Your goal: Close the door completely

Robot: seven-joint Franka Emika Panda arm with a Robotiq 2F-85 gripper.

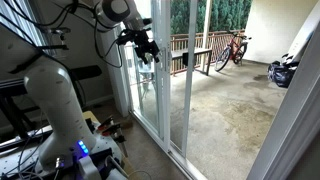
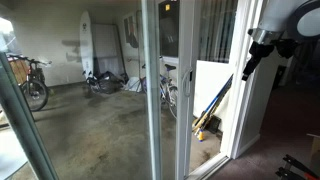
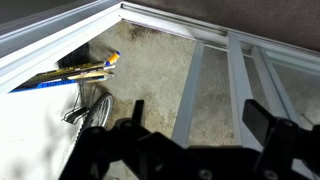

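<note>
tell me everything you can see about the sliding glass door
The door is a tall panel of clear glass in a narrow white frame, upright and reaching nearly from floor to ceiling. It is not shut: a wide opening to the patio shows beside it. The gripper, jaws open, sits high up by its frame; contact cannot be told.

Robot arm: smooth, rounded white segments with darker joints; black cables loop along the upper links. Gripper: black, two-fingered. A small blue light glows near the base.
</note>
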